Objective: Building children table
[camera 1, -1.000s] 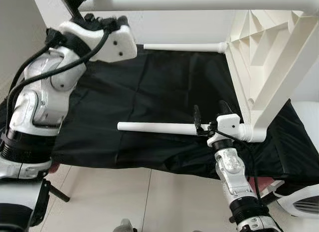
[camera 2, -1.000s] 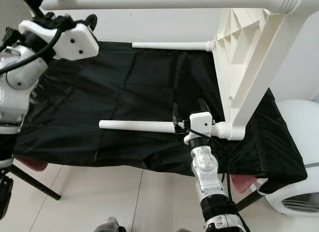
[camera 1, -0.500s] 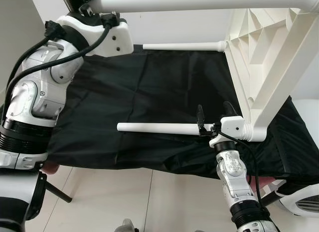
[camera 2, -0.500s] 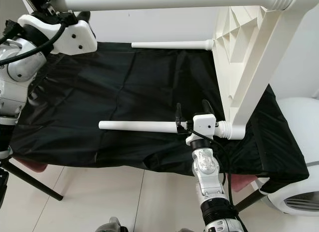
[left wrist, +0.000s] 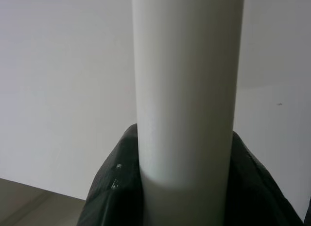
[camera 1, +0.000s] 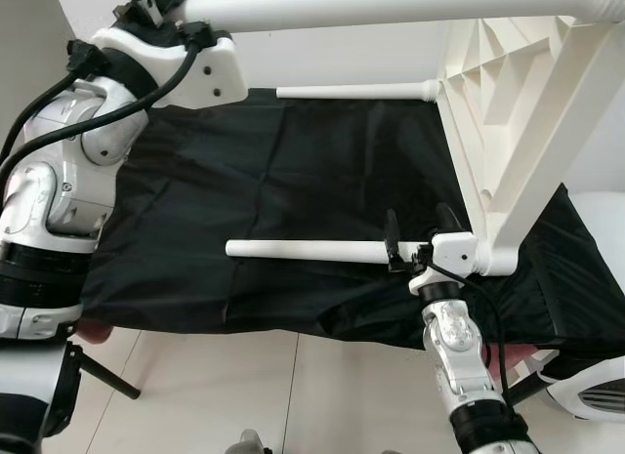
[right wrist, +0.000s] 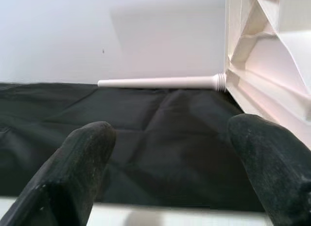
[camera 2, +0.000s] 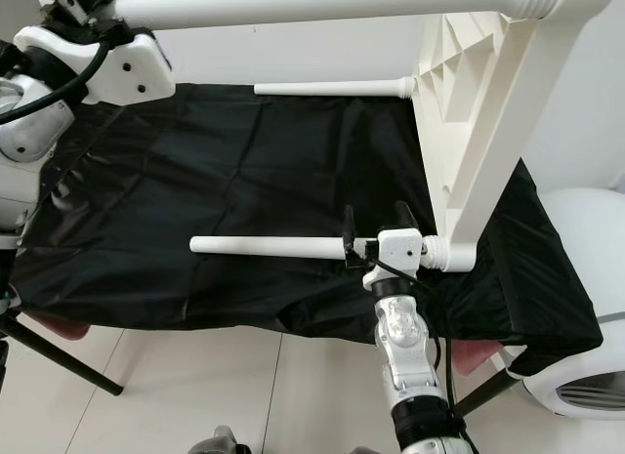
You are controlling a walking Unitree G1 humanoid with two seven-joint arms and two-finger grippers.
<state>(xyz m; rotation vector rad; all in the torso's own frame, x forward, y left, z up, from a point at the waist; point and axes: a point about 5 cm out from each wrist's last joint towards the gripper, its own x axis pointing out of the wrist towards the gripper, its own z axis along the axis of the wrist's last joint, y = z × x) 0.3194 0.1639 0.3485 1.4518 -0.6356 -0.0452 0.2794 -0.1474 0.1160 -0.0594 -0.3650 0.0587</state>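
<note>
A white plastic children's table lies on its side, its ribbed tabletop (camera 1: 508, 112) at the right and its legs pointing left. My left gripper (camera 1: 161, 0) is shut on the free end of the top leg (camera 1: 391, 0), high at the left; the left wrist view has that leg (left wrist: 187, 90) clamped between its black fingers. The near leg (camera 1: 303, 249) runs level above the cloth. My right gripper (camera 1: 418, 231) is open and is over this leg close to its base, its fingers (right wrist: 82, 163) standing well apart. A far leg (camera 1: 352, 91) juts from the tabletop's back corner.
A black cloth (camera 1: 293, 171) covers the work surface under the table. A rounded white object (camera 2: 586, 278) sits at the right beside it. Pale tiled floor (camera 1: 244, 386) lies in front, a white wall (right wrist: 58, 36) behind.
My left arm has drawn a little up and to the left with the top leg still held. The right gripper stays at the near leg's base.
</note>
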